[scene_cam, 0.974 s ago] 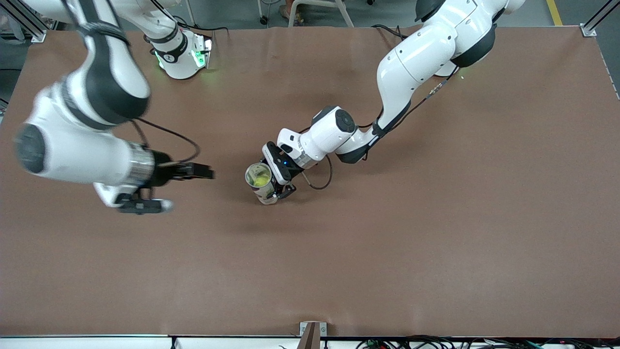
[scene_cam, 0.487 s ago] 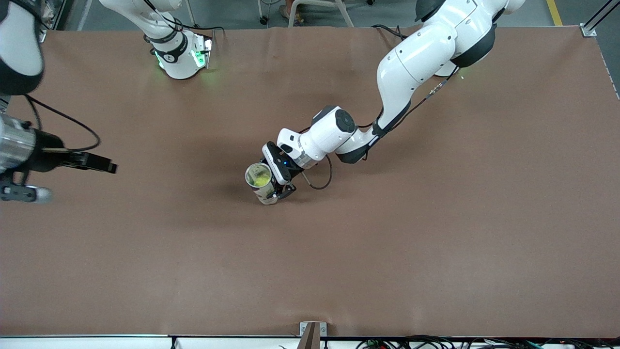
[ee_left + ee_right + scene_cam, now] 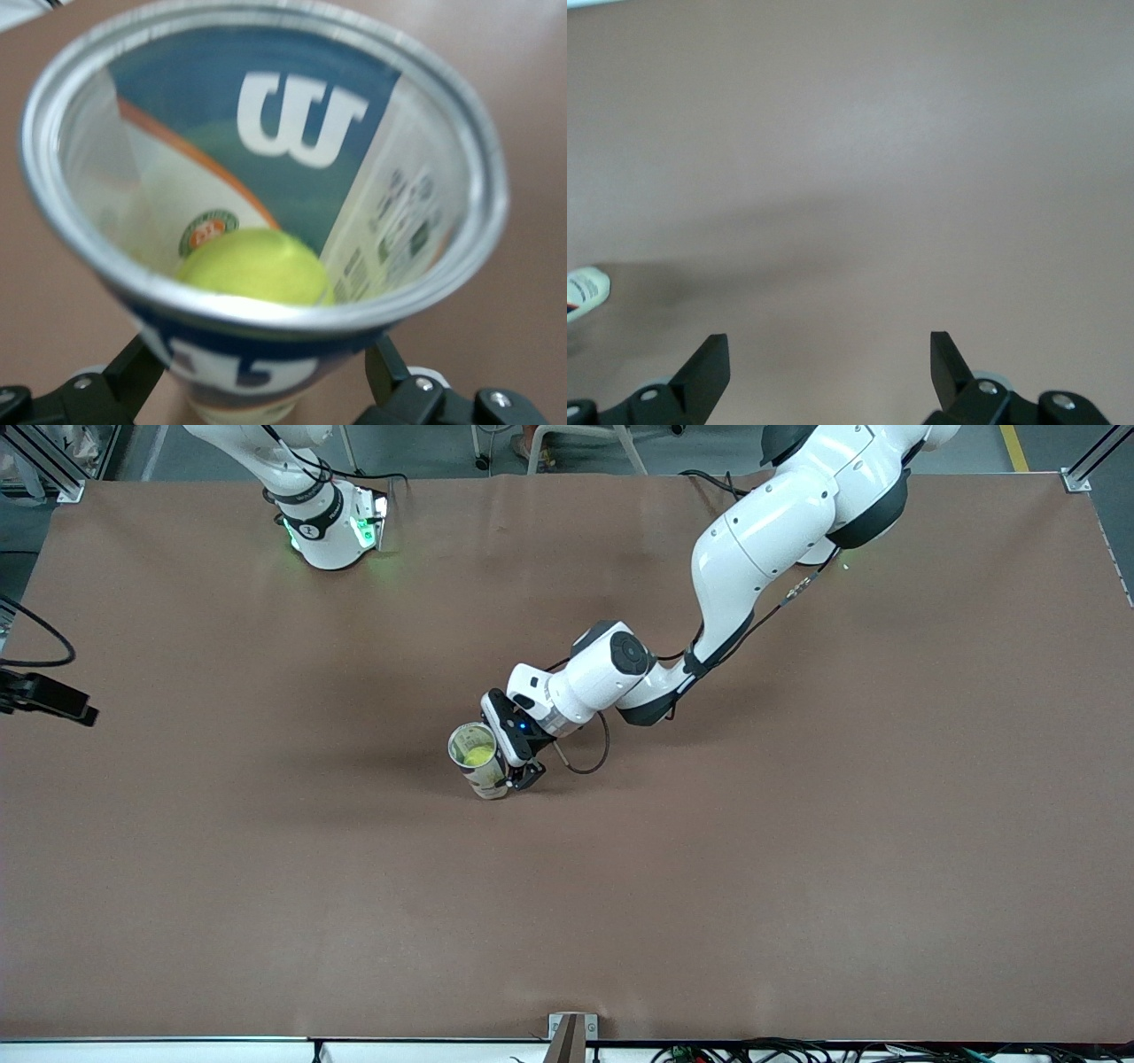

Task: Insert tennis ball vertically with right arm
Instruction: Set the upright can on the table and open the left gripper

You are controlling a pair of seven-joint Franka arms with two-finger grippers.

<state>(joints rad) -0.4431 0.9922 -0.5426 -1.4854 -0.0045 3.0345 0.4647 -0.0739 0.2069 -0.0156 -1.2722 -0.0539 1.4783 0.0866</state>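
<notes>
- Away over the right arm's end of the desk (image 3: 797, 868), the right gripper (image 3: 828, 343) hangs with its fingers (image 3: 709, 363) spread wide and nothing between them.
- Near mid-desk an open tennis ball can (image 3: 487, 778) stands upright, and the tennis ball (image 3: 478, 755) lies inside it about midway down.
- Beside the can, toward the left arm's end, the left gripper (image 3: 512, 755) sits low, its fingers (image 3: 385, 367) set wide apart on either side of the can's body, not squeezing it.
</notes>
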